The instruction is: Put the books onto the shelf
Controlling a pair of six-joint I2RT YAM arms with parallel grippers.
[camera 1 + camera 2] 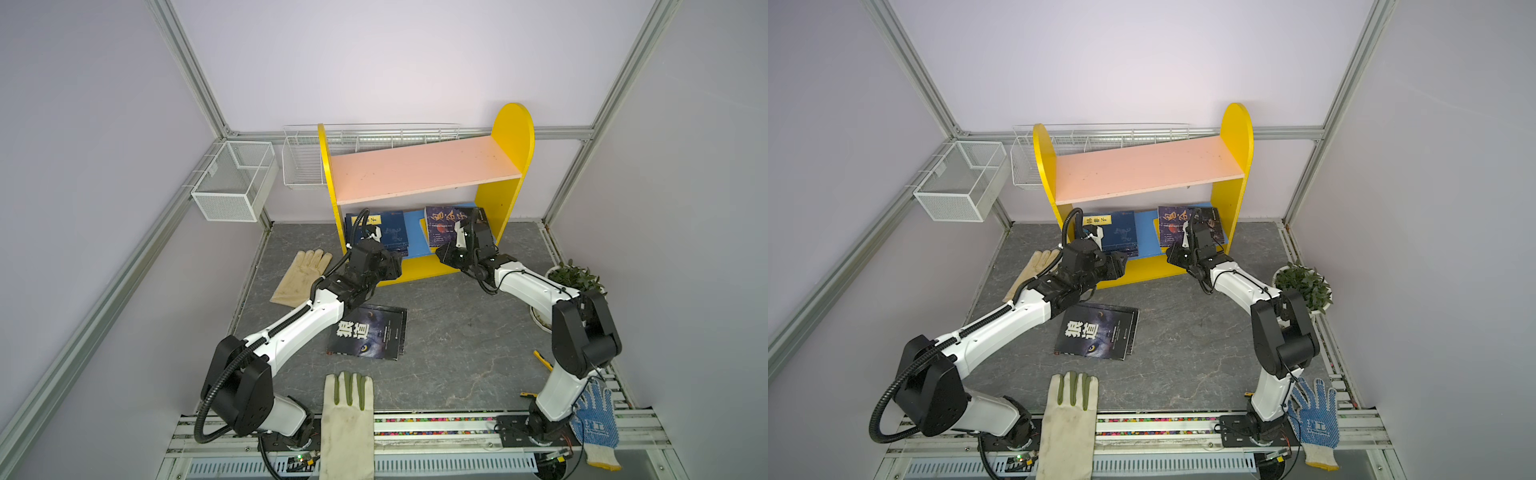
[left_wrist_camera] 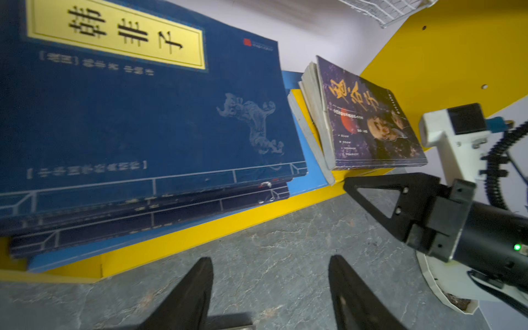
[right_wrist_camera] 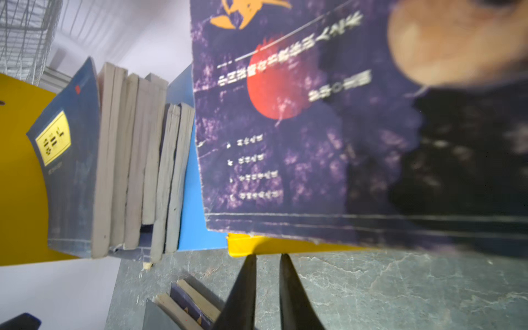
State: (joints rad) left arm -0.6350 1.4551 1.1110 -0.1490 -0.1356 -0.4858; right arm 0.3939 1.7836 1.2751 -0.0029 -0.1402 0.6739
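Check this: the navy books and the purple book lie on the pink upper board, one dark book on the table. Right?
Not the pink upper board: both top views show the navy books and the purple book on the blue lower board. And more than one dark book lies on the table.

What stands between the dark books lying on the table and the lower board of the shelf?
Nothing lies on the table between the dark books and the shelf. The left gripper and the right gripper are at its front edge, and the navy books and purple book leave only a narrow blue gap on the lower board.
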